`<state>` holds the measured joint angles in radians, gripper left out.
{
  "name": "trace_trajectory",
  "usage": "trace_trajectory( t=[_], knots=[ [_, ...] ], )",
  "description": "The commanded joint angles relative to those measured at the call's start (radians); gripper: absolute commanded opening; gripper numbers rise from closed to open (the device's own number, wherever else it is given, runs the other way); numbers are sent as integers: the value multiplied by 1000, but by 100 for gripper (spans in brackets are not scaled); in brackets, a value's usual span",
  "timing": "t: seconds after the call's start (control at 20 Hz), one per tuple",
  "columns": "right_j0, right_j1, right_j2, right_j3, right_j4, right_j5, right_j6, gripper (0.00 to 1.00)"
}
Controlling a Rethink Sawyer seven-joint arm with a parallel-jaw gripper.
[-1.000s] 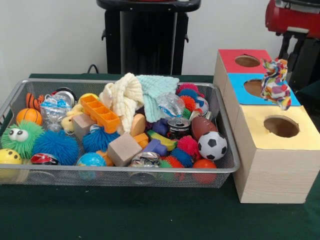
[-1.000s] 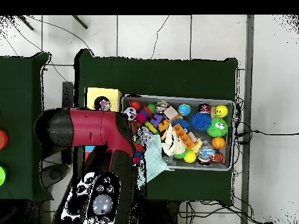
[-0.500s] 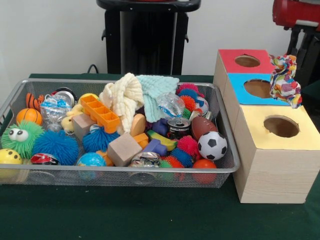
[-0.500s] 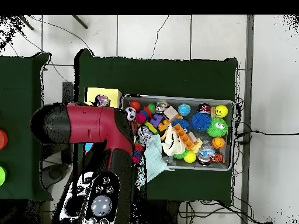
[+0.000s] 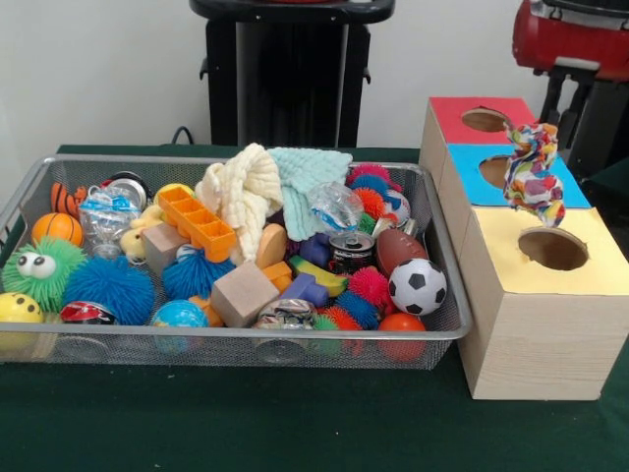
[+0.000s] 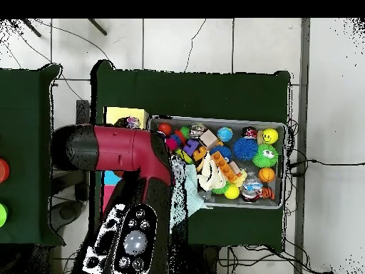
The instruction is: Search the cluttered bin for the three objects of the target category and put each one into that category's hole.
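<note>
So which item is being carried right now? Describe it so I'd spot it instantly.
Look at the wooden box with three coloured tops, right of the wire bin. Hanging above its blue top, near the yellow one, is a multicoloured knotted rag. Nothing else hangs in the air; everything else lies in the bin.

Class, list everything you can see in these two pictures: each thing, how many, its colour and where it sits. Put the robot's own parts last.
Bin: 1, silver mesh, on one table.
Tables: 2, dark green cloths.
Box: 1, wooden, right of bin; red, blue and yellow tops, one hole each.
Rag: 1, multicoloured, hanging above the box.
Cloths: 2, cream and mint, at the bin's back.
Soccer ball: 1, black-white, bin's front right.
Football: 1, brown, behind it.
Can: 1, dark, mid-bin.
Orange tray: 1, mid-bin.
Eyed ball: 1, green, left.
Arm: 1, red-black, over the box.
</note>
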<state>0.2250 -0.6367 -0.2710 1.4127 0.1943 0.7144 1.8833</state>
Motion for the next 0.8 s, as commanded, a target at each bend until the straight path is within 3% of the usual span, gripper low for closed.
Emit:
trace_trajectory(
  t=[0.05, 0.35, 0.8],
  knots=[
    [-46, 72, 61, 37, 2, -34, 164, 0],
    [-47, 101, 72, 48, -5, -70, 162, 0],
    [-17, 134, 56, 4, -7, -61, 182, 0]
  ],
)
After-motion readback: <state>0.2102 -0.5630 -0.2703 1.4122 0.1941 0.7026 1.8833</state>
